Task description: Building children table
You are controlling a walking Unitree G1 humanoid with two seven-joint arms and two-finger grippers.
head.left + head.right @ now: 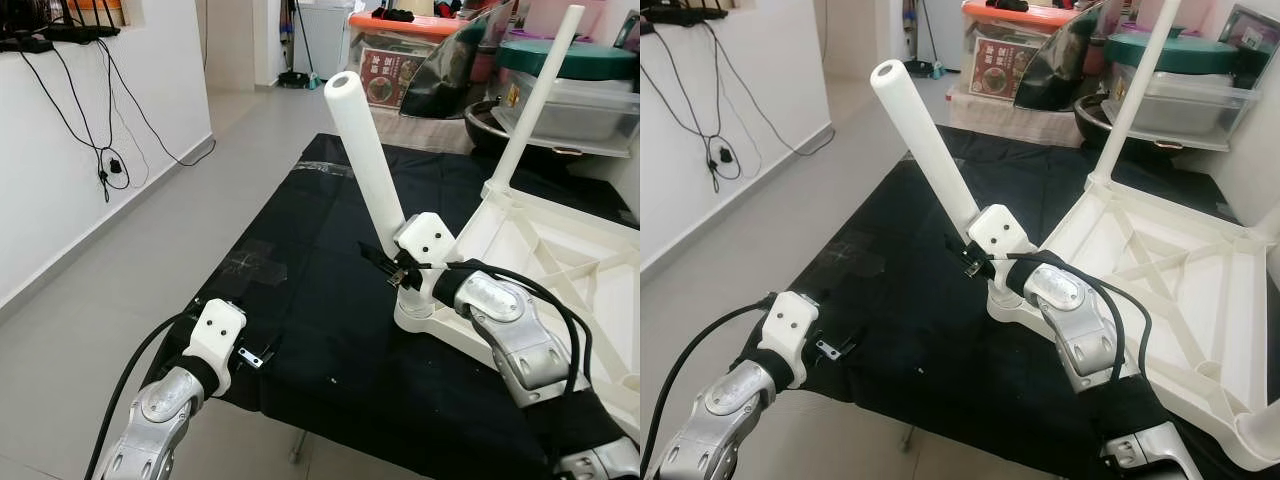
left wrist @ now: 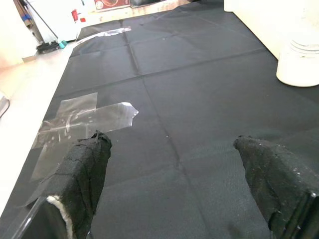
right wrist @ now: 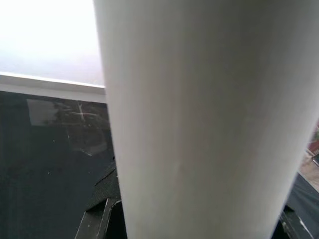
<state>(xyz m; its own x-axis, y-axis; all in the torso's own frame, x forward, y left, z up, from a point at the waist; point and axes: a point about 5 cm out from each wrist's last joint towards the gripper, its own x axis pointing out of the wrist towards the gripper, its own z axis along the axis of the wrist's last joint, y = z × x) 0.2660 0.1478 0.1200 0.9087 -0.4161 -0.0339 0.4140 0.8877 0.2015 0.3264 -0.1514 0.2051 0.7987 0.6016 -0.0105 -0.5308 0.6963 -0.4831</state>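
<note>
Left eye view shows the white table leg [image 1: 368,150] rising from the corner socket [image 1: 415,312] of the upturned white tabletop [image 1: 560,260], its long axis tilted, rounded free end leaning up and to the robot's left. The right gripper [image 1: 398,268] is clamped on the leg's lower part. A second leg [image 1: 535,95] stands at the far corner. Right wrist view has the leg [image 3: 204,119] close up, the fingers mostly hidden behind it. Left wrist view shows the left gripper [image 2: 177,186] with jaws wide apart over the black mat [image 2: 189,89], near clear tape [image 2: 79,122].
</note>
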